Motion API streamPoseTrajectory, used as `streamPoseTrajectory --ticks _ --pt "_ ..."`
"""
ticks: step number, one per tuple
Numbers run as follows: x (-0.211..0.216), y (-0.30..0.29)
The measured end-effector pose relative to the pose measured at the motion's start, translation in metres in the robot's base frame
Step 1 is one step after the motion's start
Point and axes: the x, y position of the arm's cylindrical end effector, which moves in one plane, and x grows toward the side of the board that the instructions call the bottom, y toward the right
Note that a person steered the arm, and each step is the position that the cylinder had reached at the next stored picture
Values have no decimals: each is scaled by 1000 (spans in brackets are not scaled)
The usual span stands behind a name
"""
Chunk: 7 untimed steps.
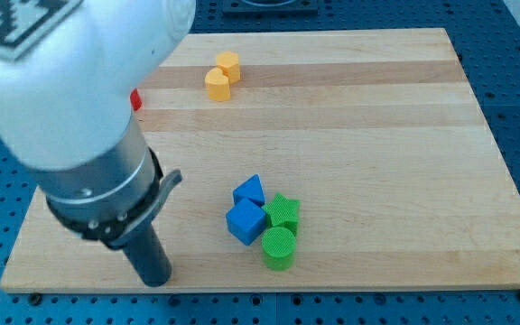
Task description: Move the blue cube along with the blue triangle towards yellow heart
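Tip [157, 278] at 8 o'clock of blue cube [246, 221], apart; no hand.
Risk: push drags green star [283, 210], misses blue triangle [250, 190], heart [217, 85] at 12.

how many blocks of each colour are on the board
blue: 2, a cube and a triangle
green: 2, a star and a cylinder
yellow: 2, a heart and a hexagon
red: 1, mostly hidden
total: 7
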Motion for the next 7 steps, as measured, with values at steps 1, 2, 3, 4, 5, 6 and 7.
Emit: streamPoseTrajectory --ticks 1,2,3,4,5,6,7 --pt "-1 34" --pt "-1 86" --pt "-9 89" --pt "-37 97" --pt "-52 105" --pt "-76 106" --pt "-108 106"
